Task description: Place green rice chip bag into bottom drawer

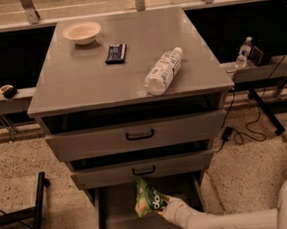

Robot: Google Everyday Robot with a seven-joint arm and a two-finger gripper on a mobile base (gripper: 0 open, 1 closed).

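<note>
While your end effector (164,210) reaches in low from the right, letting go of the green rice chip bag (147,198), note: bag sticks up-left of the grip, long axis near upright, over the open bottom drawer (115,220). Judgement: release now.

There is one grey cabinet (131,87) with three drawers: one top drawer (185,128), one middle drawer (183,163) and one bottom drawer (120,224). There is one bowl (82,32) and one black packet (115,53). There are two bottles: one water bottle (163,71) lying down and one small water bottle (243,52) standing. There is one green rice chip bag (147,200). One gripper (164,210) is letting go of that bag over the bottom drawer.
</note>
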